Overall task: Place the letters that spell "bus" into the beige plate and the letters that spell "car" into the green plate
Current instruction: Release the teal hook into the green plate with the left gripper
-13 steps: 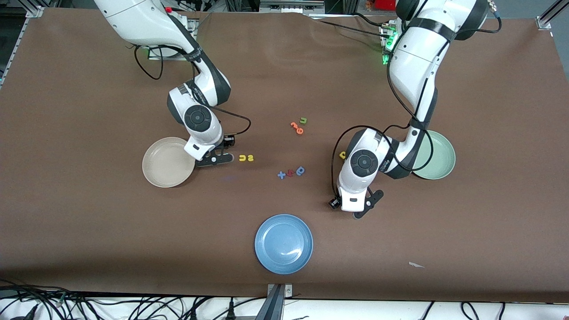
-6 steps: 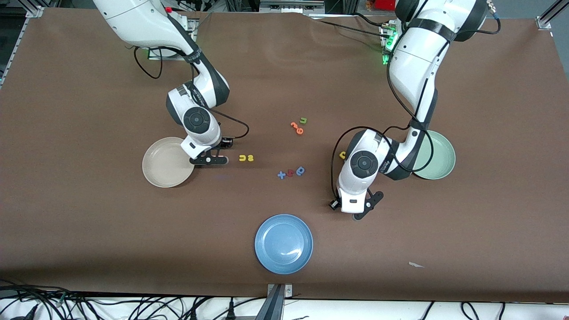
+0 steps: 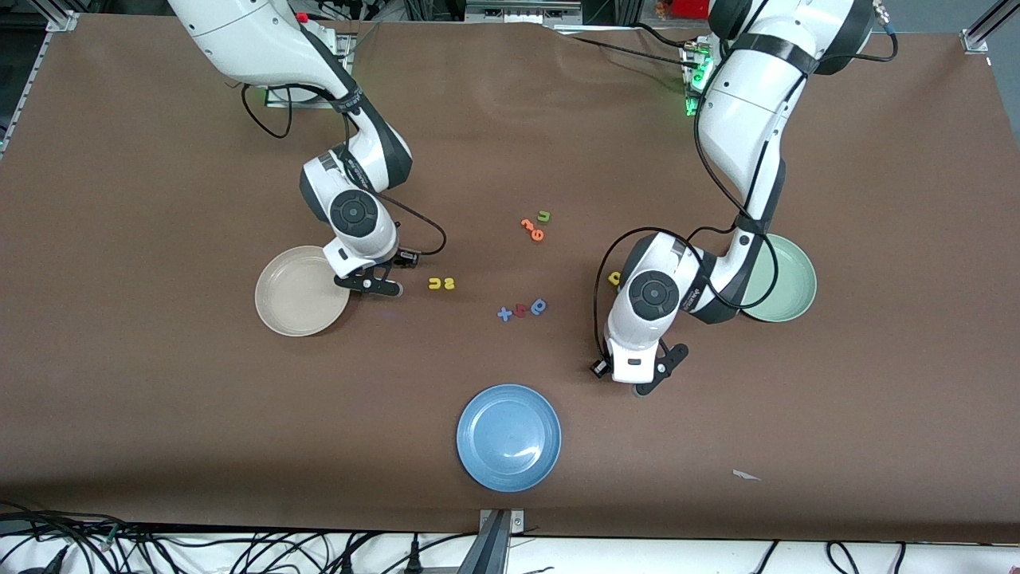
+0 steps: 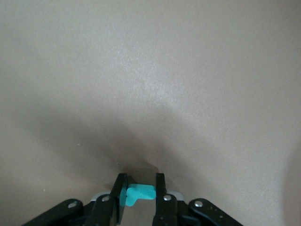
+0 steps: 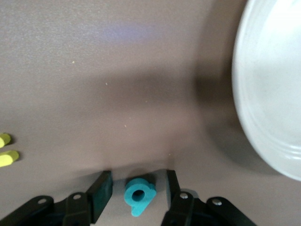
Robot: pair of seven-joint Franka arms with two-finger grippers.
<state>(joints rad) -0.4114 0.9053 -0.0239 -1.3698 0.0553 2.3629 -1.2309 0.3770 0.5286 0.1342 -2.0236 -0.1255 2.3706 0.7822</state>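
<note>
Brown tabletop (image 3: 159,199), front view: right gripper (image 3: 381,288) low beside the beige plate (image 3: 296,292).

Left wrist: left gripper (image 4: 141,197) fingers clenched on a teal letter (image 4: 136,194), probably the "r".

Right wrist: fingers released, straddling the teal "b" (image 5: 139,195); off-centre closing could flick it away.

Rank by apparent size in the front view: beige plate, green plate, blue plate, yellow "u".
1. blue plate, nearest the camera, so partly perspective.
2. beige plate and green plate: alike; green partly hidden.
3. yellow "u", tiny.
</note>
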